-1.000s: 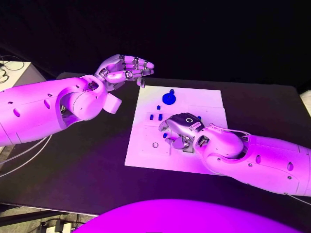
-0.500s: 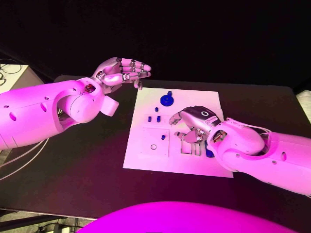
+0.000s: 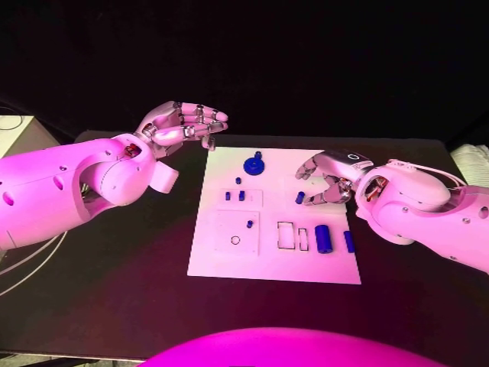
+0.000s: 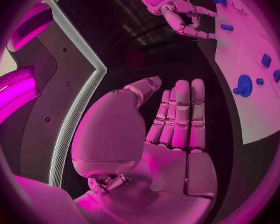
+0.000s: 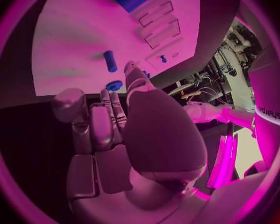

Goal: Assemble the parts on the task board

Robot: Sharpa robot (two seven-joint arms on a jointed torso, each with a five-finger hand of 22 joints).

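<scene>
The task board (image 3: 277,264) lies flat in the middle of the black desk (image 3: 112,298), and you can see the blue parts spread over it. A round blue part with a knob (image 3: 254,164) stands near the board's far edge. Two small blue pieces (image 3: 234,196) sit side by side in an outlined field below it, and one tiny piece (image 3: 249,224) sits in the larger outlined field toward the near side. A thick blue cylinder (image 3: 323,238) and a slimmer blue bar (image 3: 349,241) lie beside two narrow rectangular outlines (image 3: 292,235) on the board's right half.

Your right hand (image 3: 324,183) hangs over the board's right far part, fingers curled downward. A short blue peg (image 3: 299,197) lies below its fingertips; the hand merely hovers and does not pinch it. In the right wrist view a blue piece (image 5: 114,85) shows just past the fingertips, with another blue peg (image 5: 110,61) lying on the board beyond.

Your left hand (image 3: 187,122) is raised off the desk beyond the board's far left corner, fingers curled in. The left wrist view shows its palm (image 4: 171,149) bare, holding nothing.
</scene>
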